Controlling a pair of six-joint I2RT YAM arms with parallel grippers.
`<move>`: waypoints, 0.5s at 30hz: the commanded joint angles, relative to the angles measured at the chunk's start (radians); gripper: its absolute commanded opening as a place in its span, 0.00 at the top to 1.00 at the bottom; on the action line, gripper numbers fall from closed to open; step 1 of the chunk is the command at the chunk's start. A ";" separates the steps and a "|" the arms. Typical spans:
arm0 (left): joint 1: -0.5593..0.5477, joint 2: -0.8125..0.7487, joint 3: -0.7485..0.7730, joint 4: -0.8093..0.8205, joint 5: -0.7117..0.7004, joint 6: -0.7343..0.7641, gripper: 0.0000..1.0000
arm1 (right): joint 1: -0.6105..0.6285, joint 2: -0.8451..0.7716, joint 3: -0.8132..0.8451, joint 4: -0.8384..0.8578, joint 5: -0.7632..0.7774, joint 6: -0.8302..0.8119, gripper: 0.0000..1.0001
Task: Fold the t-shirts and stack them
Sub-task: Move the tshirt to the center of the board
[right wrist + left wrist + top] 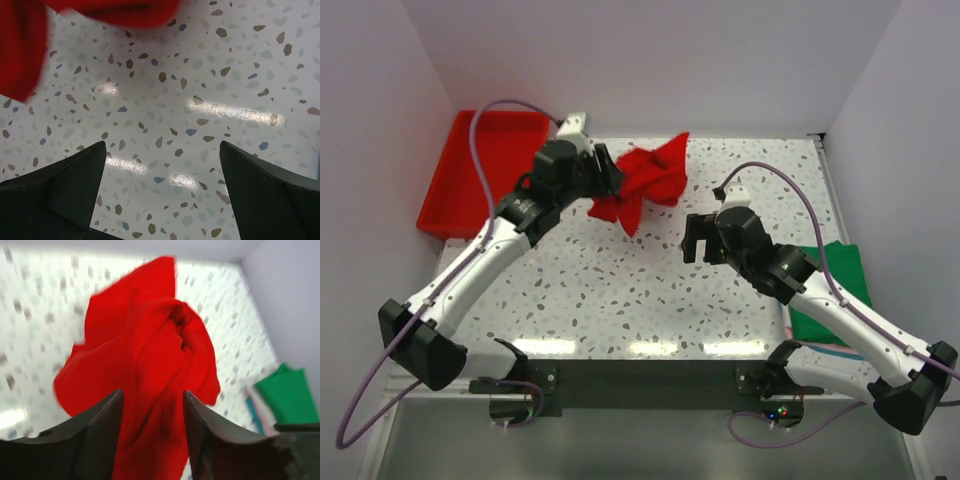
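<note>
A crumpled bright red t-shirt [645, 180] is in the air over the back middle of the speckled table [640, 290]. My left gripper [610, 182] is at its left edge. In the left wrist view the red t-shirt [150, 350] fills the gap between the parted jaws of my left gripper [152, 392], which stand open and do not pinch it. My right gripper [700, 245] hovers open to the right of the shirt, above bare table. The right wrist view shows nothing between the fingers of that gripper [162, 145], and only an edge of the red t-shirt [20, 50] at the top left.
A rigid red tray [485, 150] stands at the back left, behind my left arm. At the right edge of the table lies a folded green t-shirt [840, 285], partly under my right arm. The left wrist view shows the green t-shirt [285, 395] too, with a teal edge [254, 415] beside it.
</note>
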 commanded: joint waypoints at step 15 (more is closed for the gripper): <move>-0.025 -0.016 -0.543 0.136 0.066 -0.202 0.55 | 0.000 0.193 -0.068 0.058 0.090 0.096 0.01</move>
